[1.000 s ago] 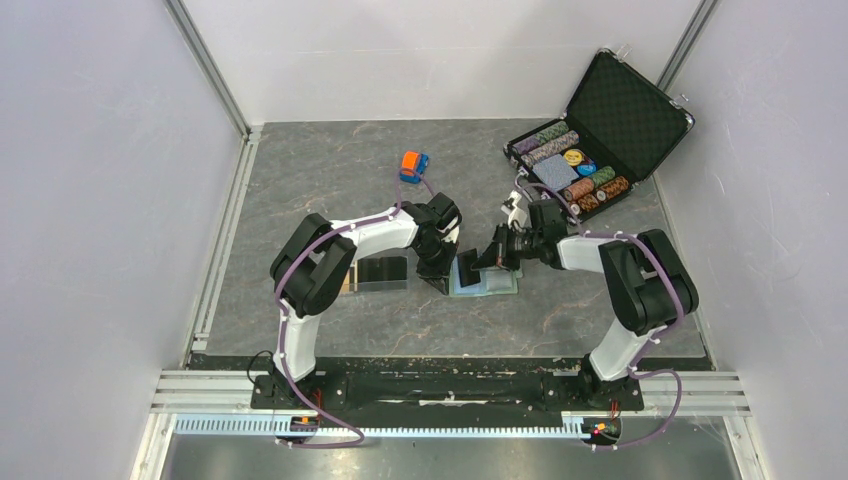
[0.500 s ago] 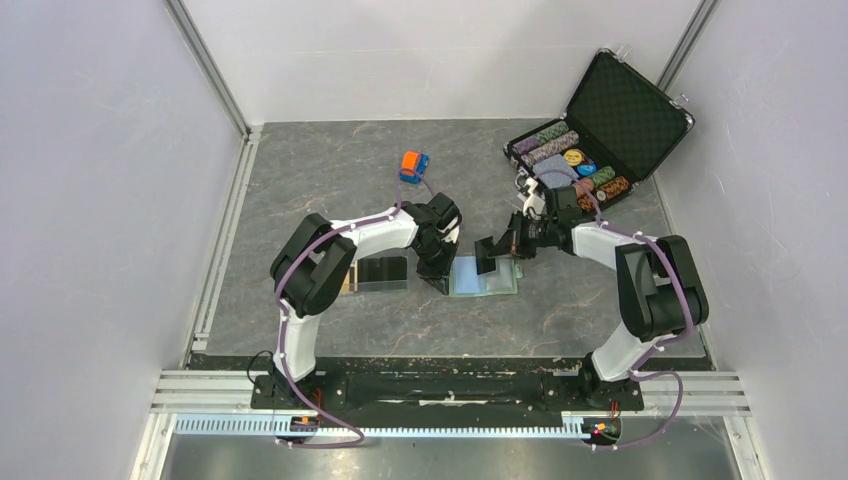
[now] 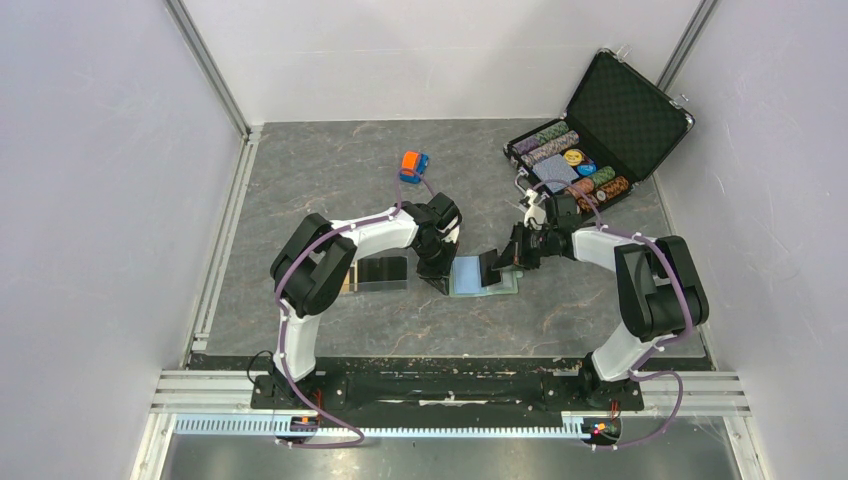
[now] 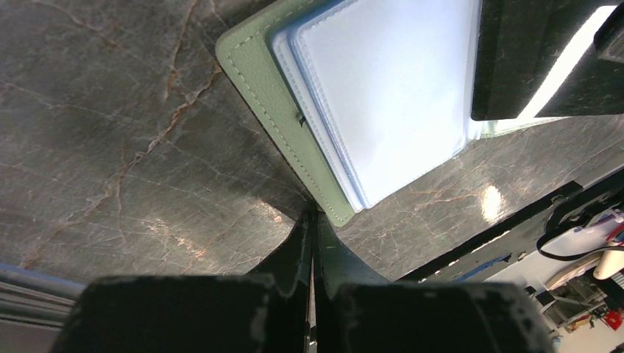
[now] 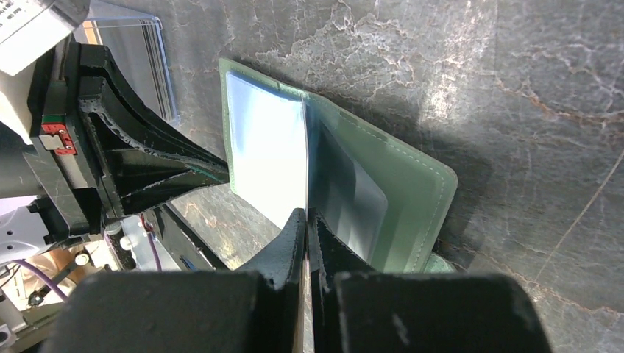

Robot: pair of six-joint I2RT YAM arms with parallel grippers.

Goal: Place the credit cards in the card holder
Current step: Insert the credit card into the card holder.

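The card holder (image 3: 468, 278) lies open on the table, sage green outside, pale blue with clear pockets inside (image 4: 383, 95). My left gripper (image 3: 440, 274) is shut, its tips (image 4: 313, 215) resting against the holder's left edge. My right gripper (image 3: 504, 260) is shut on a glossy black credit card (image 3: 489, 268) and holds it on edge over the open holder. In the right wrist view the card is edge-on between my fingers (image 5: 306, 217), above the holder's green cover (image 5: 412, 198). The left wrist view shows it as a black slab (image 4: 530, 59). More cards lie in the clear tray (image 3: 380, 272).
The clear tray (image 5: 136, 66) sits just left of my left gripper. An orange-and-blue toy car (image 3: 414, 165) stands behind the left arm. An open black chip case (image 3: 600, 130) lies at the back right. White walls close in the table.
My right gripper drew back to the right with the black card, then came down again over the open holder. The left gripper has not moved.
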